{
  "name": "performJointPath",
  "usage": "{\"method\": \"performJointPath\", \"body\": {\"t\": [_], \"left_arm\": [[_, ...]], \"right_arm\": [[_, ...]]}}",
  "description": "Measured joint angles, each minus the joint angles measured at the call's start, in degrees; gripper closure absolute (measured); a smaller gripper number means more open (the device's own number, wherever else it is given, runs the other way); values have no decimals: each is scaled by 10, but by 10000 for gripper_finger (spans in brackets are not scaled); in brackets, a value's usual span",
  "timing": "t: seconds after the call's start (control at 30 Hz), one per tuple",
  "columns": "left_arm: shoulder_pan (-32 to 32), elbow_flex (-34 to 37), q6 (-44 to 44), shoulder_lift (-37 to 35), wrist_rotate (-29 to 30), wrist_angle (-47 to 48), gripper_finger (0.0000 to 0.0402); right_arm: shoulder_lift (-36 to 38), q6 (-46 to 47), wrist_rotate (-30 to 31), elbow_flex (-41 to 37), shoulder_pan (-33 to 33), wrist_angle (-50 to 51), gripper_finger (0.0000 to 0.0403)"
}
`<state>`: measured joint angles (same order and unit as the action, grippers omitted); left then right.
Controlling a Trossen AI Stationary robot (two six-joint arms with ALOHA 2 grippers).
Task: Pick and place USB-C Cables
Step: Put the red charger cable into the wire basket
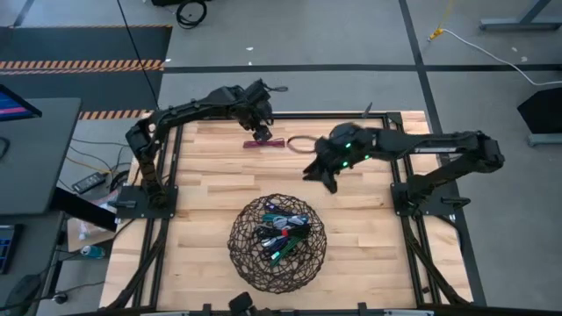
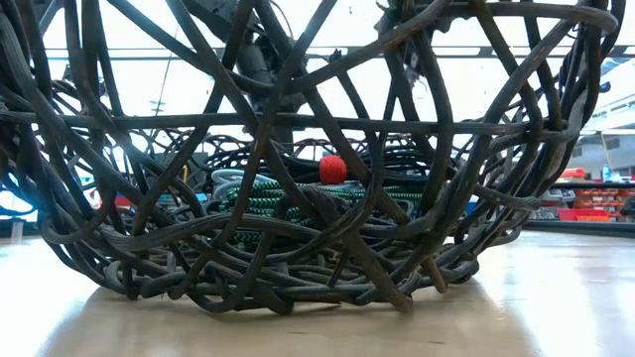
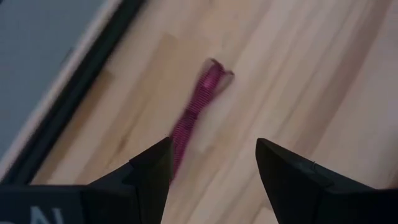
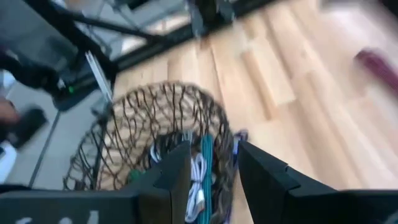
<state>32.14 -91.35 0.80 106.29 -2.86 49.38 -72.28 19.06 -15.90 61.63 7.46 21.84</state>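
High view: left hand point(image 1: 261, 132), fingers apart, over the maroon braided cable point(image 1: 266, 141) at the far bench point(image 1: 202, 175) edge; a skewed descent could nudge it off

One basket point(image 1: 277, 243), several cables inside; one maroon cable point(image 1: 266, 142) on table point(image 1: 369, 237).

Place: robotics lab or workshop
Floor: grey concrete point(image 1: 351, 35), black-and-orange hazard tape point(image 1: 79, 64), loose cables
Workstation: wooden desk point(image 1: 202, 175) in a black metal frame point(image 1: 413, 254)
Background: shelves with red items point(image 2: 585, 203), bright windows
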Motion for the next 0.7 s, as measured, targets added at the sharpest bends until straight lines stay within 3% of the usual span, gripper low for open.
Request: {"method": "performJointPath", "body": {"t": [0.17, 0.37, 0.7], "left_arm": [[-33, 0, 39, 45, 3, 3, 168], [-49, 0, 80, 100, 120, 28, 168], [-18, 0, 108, 138, 95, 42, 180]], "right_arm": [[64, -1, 0, 0, 29, -1, 266], [123, 22, 0, 0, 39, -18, 265], [145, 35, -2, 0, 34, -36, 267]]}}
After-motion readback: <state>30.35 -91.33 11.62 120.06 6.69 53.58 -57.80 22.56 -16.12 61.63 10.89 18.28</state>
